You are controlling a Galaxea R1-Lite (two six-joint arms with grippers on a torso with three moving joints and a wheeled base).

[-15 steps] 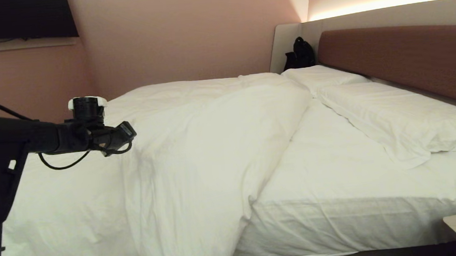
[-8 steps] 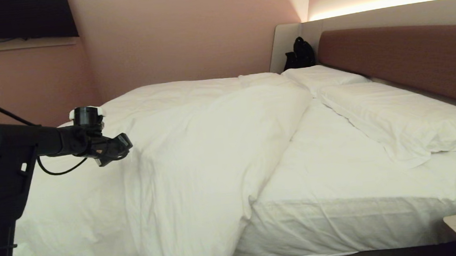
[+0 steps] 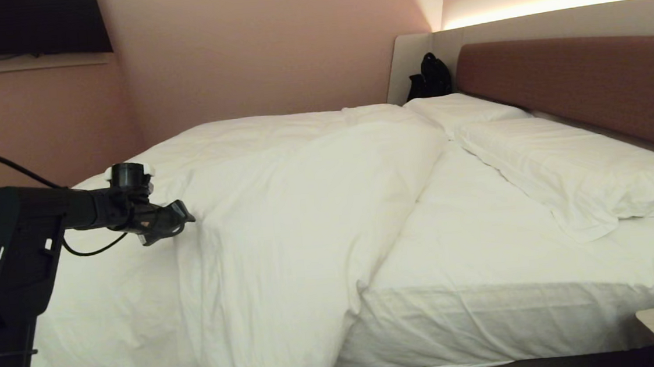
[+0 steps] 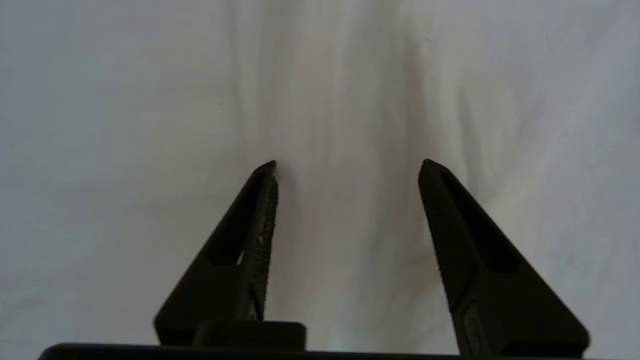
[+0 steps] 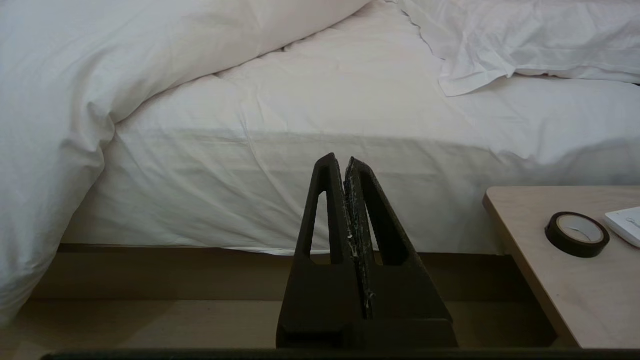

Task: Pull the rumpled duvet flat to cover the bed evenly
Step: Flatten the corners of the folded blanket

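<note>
On the bed (image 3: 485,264), left pincer (image 3: 181,221) gapes over the bunched duvet (image 3: 283,222).

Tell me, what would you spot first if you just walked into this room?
The big puffy white duvet, bunched up over the left part of the bed, so the bare sheet near the pillows shows. Then the robot's black left gripper, reaching out over the duvet with its fingers spread apart. Behind the pillows stands a reddish-brown headboard.
</note>
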